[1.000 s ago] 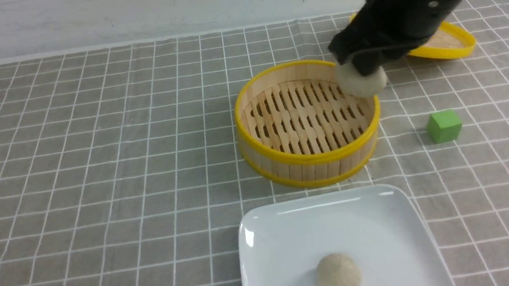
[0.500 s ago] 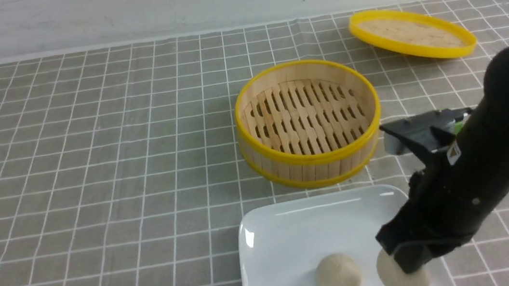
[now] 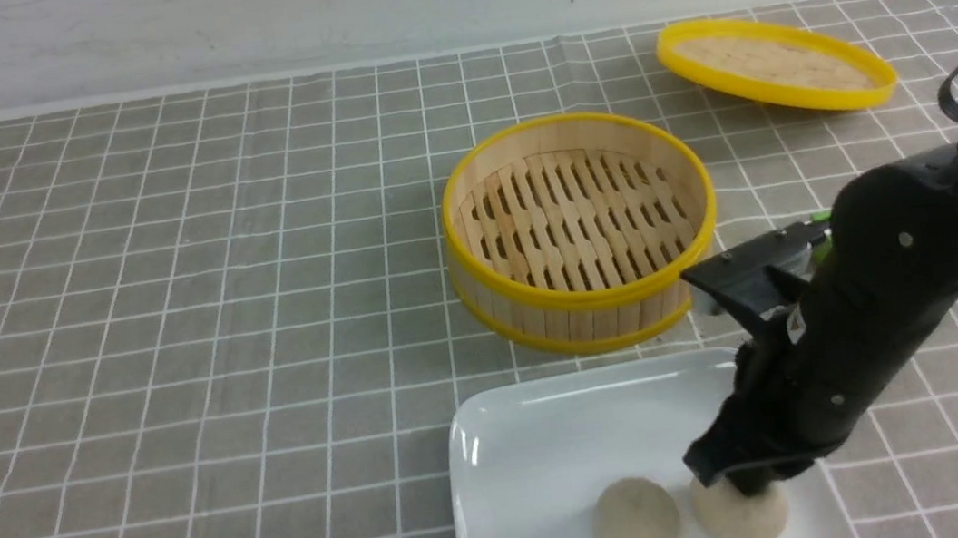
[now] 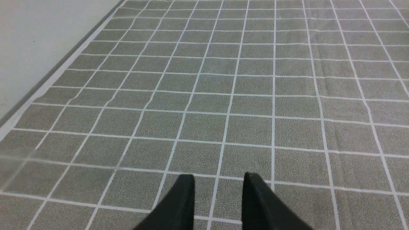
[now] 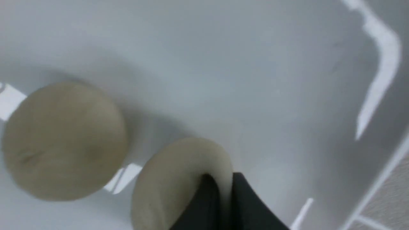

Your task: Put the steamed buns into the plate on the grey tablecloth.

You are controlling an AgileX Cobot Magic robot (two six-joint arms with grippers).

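Note:
Two cream steamed buns lie in the white plate (image 3: 549, 393) on the grey tablecloth (image 3: 177, 343). One bun (image 3: 636, 521) sits free near the plate's front. My right gripper (image 3: 741, 485) is shut on the second bun (image 3: 747, 517), which rests on the plate just right of the first. In the right wrist view the gripper (image 5: 225, 179) pinches the edge of that bun (image 5: 172, 182), with the free bun (image 5: 64, 140) beside it on the plate (image 5: 255, 64). My left gripper (image 4: 219, 175) hovers over bare tablecloth (image 4: 255, 80), jaws slightly apart and empty.
The empty yellow-rimmed bamboo steamer (image 3: 579, 229) stands just behind the plate. Its flat lid (image 3: 774, 64) lies at the back right. The green cube is almost wholly hidden behind my right arm; only a sliver (image 3: 818, 218) shows.
My right gripper carried the second bun from above the steamer's rim down to the plate, then shifted it left until it rests next to the first bun.

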